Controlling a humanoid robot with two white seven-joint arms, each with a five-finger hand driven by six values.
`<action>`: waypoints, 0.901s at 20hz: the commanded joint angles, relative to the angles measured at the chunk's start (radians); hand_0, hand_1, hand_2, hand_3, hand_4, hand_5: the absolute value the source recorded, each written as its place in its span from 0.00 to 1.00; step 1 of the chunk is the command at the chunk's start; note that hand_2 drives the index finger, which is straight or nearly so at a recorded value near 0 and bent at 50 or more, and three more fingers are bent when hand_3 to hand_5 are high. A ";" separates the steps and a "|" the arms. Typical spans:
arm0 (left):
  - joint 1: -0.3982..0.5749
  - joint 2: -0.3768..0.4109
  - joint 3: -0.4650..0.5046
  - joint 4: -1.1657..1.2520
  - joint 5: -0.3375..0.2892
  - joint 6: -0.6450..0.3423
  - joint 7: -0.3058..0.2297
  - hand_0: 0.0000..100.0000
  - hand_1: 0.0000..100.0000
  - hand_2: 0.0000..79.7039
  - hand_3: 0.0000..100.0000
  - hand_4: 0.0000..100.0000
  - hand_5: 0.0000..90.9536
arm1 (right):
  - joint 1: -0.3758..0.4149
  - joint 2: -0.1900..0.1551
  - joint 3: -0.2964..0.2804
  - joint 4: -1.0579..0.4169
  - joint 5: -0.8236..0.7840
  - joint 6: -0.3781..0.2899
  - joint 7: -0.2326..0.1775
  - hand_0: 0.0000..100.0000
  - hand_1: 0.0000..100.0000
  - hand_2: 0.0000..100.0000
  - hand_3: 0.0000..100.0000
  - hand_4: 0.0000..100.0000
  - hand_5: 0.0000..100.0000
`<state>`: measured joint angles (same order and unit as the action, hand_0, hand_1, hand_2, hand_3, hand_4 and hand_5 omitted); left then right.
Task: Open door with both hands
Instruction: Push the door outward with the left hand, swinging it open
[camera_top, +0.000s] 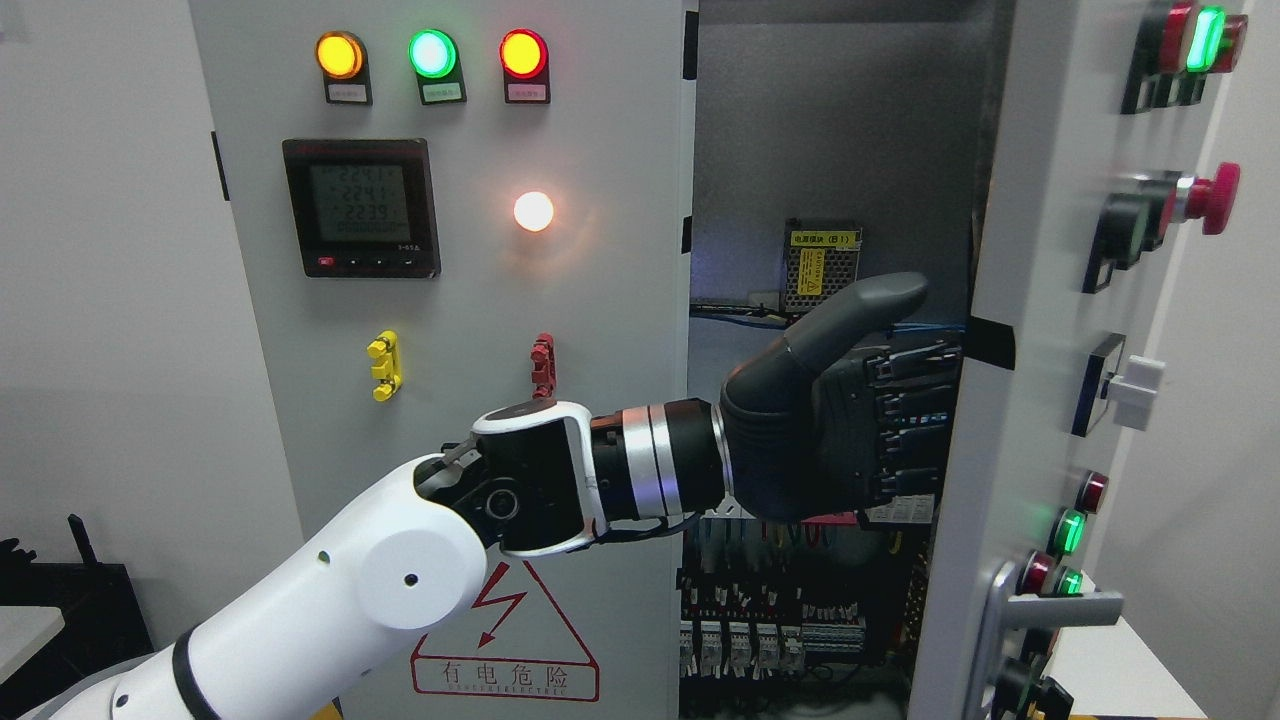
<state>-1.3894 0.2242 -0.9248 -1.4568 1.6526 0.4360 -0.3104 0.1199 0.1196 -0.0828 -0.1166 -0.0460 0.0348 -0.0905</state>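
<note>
The grey electrical cabinet has two doors. Its left door (600, 330), carrying lamps and a meter, is closed. Its right door (1040, 420) stands swung out towards me, so the wiring inside (800, 610) shows. My left arm comes in from the lower left and reaches across the gap. My left hand (925, 365) is open, with the thumb (860, 310) raised and the fingers (915, 400) stretched out flat, their tips against the inner edge of the right door. The right arm is out of view.
A metal lever handle (1055, 608) sits low on the right door, below a white knob (1135, 390) and a red mushroom button (1215, 197). A power supply with a yellow label (822, 262) hangs inside. White walls flank the cabinet, and a dark object (70, 600) stands at lower left.
</note>
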 joint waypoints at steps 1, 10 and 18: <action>-0.008 -0.083 0.006 0.006 -0.014 0.020 -0.003 0.12 0.39 0.00 0.00 0.00 0.00 | 0.000 0.000 0.000 0.000 0.000 0.000 0.000 0.05 0.00 0.00 0.00 0.00 0.00; -0.037 -0.135 0.004 -0.025 -0.016 0.020 -0.001 0.12 0.39 0.00 0.00 0.00 0.00 | 0.001 0.000 0.000 0.000 0.000 0.000 0.000 0.05 0.00 0.00 0.00 0.00 0.00; -0.048 -0.190 0.004 -0.028 -0.069 0.018 -0.001 0.12 0.39 0.00 0.00 0.00 0.00 | 0.000 0.000 0.000 0.000 0.000 0.000 0.000 0.05 0.00 0.00 0.00 0.00 0.00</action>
<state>-1.4304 0.1054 -0.9209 -1.4754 1.6197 0.4559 -0.3171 0.1200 0.1196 -0.0828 -0.1166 -0.0460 0.0349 -0.0905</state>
